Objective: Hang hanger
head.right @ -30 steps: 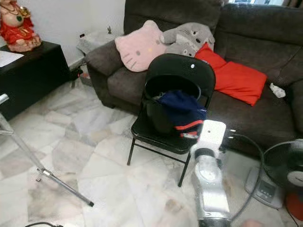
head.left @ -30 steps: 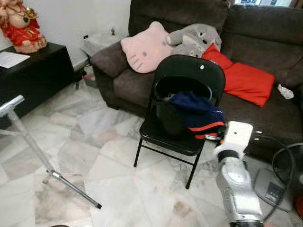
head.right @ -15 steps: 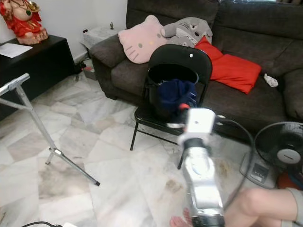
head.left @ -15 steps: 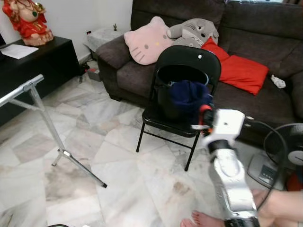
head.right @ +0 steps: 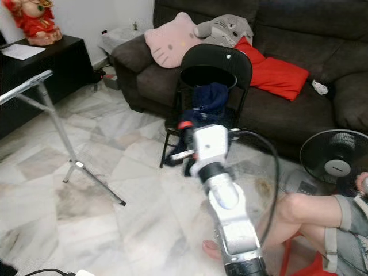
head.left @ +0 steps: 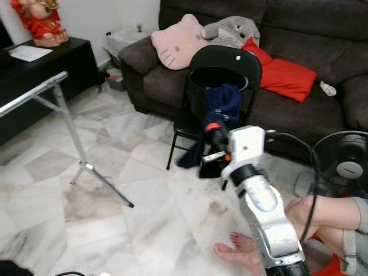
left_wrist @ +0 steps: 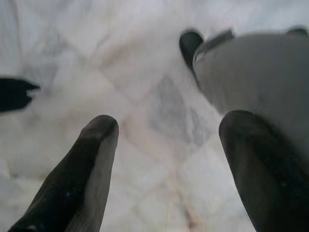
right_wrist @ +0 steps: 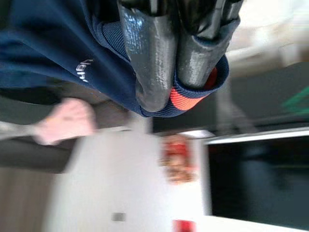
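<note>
The navy garment [head.left: 221,109] — draped from the black folding chair [head.left: 230,63] — is pinched at its orange-trimmed collar by the right gripper [right_wrist: 176,92]; the left gripper [left_wrist: 166,159] is held spread above marble floor [head.left: 115,172].

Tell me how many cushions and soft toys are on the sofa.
3: a pink cat-face cushion at the sofa's left end, a grey plush toy beside it, and a red cushion further right. The chair may hide more.
</note>
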You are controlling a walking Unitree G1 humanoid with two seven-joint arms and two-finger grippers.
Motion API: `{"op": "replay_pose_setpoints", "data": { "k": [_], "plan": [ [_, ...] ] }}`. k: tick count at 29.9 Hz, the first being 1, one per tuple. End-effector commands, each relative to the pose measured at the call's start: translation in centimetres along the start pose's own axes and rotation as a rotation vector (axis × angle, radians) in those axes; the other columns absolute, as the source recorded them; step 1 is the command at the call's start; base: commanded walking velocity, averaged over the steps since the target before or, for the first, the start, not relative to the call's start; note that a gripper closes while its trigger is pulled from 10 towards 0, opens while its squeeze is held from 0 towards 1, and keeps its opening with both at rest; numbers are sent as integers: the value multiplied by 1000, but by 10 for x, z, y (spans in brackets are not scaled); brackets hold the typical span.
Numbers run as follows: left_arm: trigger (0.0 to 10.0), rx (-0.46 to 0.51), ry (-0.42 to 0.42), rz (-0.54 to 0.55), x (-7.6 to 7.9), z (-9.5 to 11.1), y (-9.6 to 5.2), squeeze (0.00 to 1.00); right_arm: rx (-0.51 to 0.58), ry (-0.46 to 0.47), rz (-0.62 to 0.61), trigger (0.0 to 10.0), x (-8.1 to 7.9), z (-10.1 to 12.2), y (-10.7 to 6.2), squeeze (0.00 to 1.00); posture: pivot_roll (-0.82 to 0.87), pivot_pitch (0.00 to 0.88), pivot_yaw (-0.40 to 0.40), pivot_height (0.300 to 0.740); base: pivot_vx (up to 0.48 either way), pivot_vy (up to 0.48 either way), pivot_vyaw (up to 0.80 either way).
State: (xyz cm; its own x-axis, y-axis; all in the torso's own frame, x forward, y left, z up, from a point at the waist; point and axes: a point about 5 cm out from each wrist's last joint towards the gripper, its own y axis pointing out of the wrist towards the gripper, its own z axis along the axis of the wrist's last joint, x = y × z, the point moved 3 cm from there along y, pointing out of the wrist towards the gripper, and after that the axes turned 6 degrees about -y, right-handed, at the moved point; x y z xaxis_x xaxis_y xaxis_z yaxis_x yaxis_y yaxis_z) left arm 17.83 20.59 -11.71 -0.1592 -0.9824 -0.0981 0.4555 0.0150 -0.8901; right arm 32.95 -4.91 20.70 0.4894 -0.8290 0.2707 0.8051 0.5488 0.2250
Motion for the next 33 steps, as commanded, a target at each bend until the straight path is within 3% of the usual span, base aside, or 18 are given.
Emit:
{"op": "replay_pose_setpoints", "data": {
  "k": [1,10,13,15,17,21,25,27,33],
  "plan": [
    [10000,-45,-5,-17,5,-12,-1,0,28,-1,104,10000,-13,8,-4,0,-97,117,14,740,0,0,0],
    [10000,-48,-2,-14,5,-13,0,0,82,69,359,10000,-48,21,-17,0,-95,114,10,740,0,0,0],
    [10000,-48,-5,-14,5,-13,0,0,51,88,262,10000,-34,13,-14,0,-91,114,9,740,0,0,0],
    [10000,-48,-6,-14,5,-13,0,0,-45,110,64,10000,-4,-9,-8,0,-92,113,8,740,0,0,0],
    [10000,-49,-7,-14,6,-14,0,0,-267,169,-246,10000,43,-56,-16,0,-90,110,8,740,0,0,0],
    [10000,-48,-10,-14,6,-14,-1,0,-393,228,-472,10000,72,-89,-39,0,-86,106,7,740,0,0,0],
    [10000,-48,-11,-13,6,-15,-1,0,-435,256,-505,10000,72,-103,-50,0,-80,100,9,740,0,0,0],
    [10000,-47,-13,-11,5,-15,-1,0,-480,314,-546,10000,65,-121,-61,0,-78,92,15,740,0,0,0],
    [10000,-45,-10,-8,4,-16,-1,0,-479,321,-570,10000,59,-125,-63,0,-78,69,25,740,0,0,0]
  ]
}}
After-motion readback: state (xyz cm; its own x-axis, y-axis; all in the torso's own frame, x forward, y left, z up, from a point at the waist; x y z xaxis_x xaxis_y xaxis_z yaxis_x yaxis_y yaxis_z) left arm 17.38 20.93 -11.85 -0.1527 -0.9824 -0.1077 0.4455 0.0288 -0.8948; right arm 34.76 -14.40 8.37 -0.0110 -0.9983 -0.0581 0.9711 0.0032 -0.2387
